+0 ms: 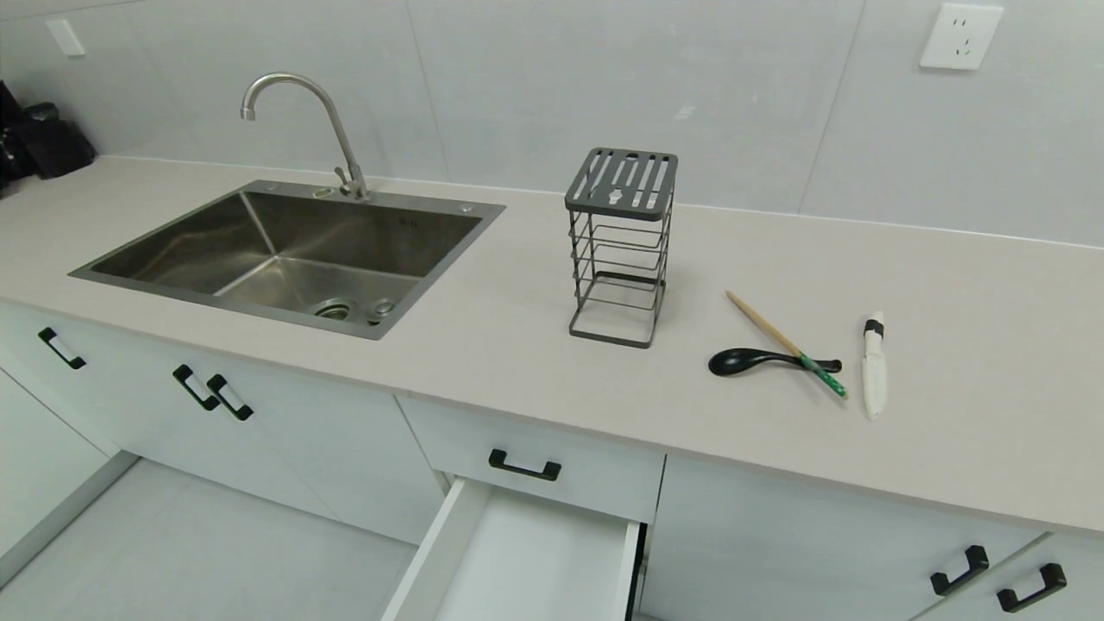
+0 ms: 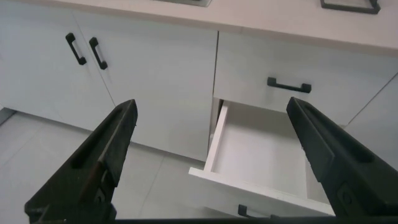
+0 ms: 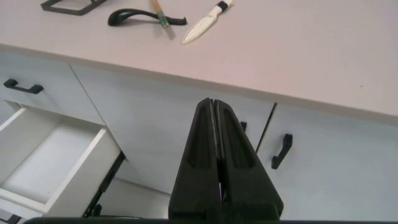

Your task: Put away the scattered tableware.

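A black spoon [image 1: 759, 360] lies on the pale counter [image 1: 517, 345], right of a dark wire rack [image 1: 619, 246]. A wooden chopstick with a green end [image 1: 787, 343] rests across the spoon's handle. A white knife with a black band [image 1: 874, 364] lies just right of them. The spoon [image 3: 134, 15], chopstick [image 3: 160, 14] and knife [image 3: 204, 25] also show in the right wrist view, far beyond my right gripper [image 3: 214, 112], which is shut and below counter height in front of the cabinet doors. My left gripper [image 2: 211, 124] stands open in front of the open drawer [image 2: 261, 155], with nothing between its fingers.
A steel sink [image 1: 285, 254] with a curved tap [image 1: 302, 121] is set into the counter at the left. The lower drawer [image 1: 526, 561] is pulled out under a closed one with a black handle [image 1: 523, 467]. White cabinet doors run along the front.
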You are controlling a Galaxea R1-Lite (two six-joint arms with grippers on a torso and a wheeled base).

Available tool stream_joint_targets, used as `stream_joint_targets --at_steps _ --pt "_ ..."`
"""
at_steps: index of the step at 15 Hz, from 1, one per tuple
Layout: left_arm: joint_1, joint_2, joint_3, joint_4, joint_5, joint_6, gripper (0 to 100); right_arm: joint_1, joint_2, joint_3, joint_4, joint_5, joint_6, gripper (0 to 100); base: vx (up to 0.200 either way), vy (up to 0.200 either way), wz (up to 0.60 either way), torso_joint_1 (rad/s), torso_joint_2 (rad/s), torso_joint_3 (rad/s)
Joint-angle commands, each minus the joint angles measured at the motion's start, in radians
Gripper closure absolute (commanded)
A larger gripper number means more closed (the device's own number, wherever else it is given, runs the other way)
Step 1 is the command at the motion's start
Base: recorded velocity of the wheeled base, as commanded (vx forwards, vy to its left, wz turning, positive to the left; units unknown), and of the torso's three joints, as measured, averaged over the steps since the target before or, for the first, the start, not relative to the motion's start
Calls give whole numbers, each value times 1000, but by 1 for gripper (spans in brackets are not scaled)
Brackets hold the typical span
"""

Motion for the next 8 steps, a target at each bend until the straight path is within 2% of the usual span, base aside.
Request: stream_joint_targets --at_steps 1,3,4,8 --pt "1 1 0 0 0 -1 0 0 1 0 0 0 1 100 0 0 0 286 -554 -266" --pt "-1 1 0 0 0 -1 0 0 1 0 0 -1 1 100 0 0 0 303 -581 -281" --pt "1 1 0 0 0 -1 0 0 1 0 0 -1 2 0 0 0 0 271 -544 -256" --pt "1 1 0 0 0 -1 0 0 1 0 -2 5 -4 0 0 0 0 84 -154 -78"
